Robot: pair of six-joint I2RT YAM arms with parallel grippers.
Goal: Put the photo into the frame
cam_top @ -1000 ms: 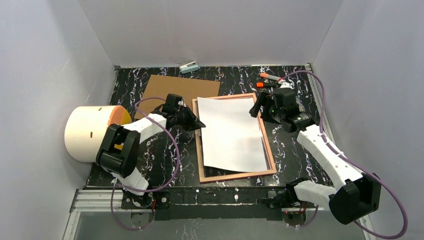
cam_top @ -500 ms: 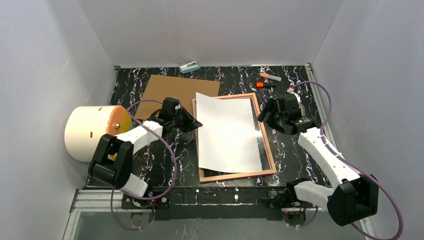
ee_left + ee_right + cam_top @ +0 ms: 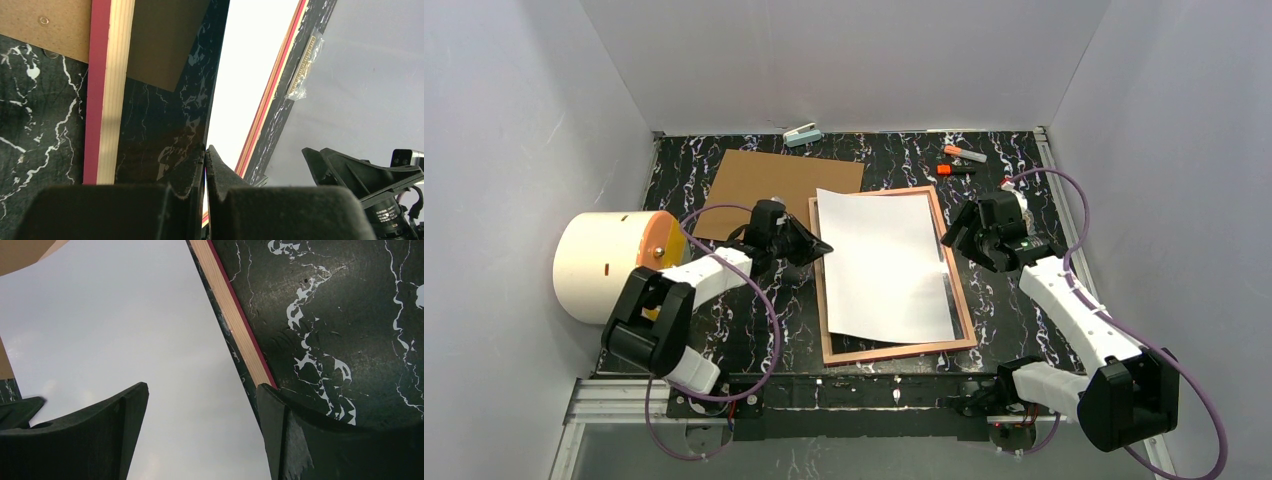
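Looking down from the top cam, the frame (image 3: 899,352) lies flat in the middle of the counter (image 3: 894,150) with its pale wood back facing up. It's not the only thing here with something in it. The photo (image 3: 884,265) sits in it white side up, a little crooked. Its left edge rides over the frame's left rail, and a thin dark strip of the opening shows down the right side.

The left hand (image 3: 824,246) is clenched tight on the photo's left edge. In the left wrist cam the white sheet runs straight into the seam between the closed fingers (image 3: 220,165).

The right hand (image 3: 954,240) is released, with its jaws spread wide. It hangs over the frame's right rail and holds nothing. From its own cam one finger is above the photo (image 3: 125,330) and the other is past the rail (image 3: 230,320).

A brown cardboard board (image 3: 764,180) lies just beyond the frame's far left corner. A big white roll (image 3: 604,265) sits at the left edge, and two orange markers (image 3: 964,155) are at the far right.
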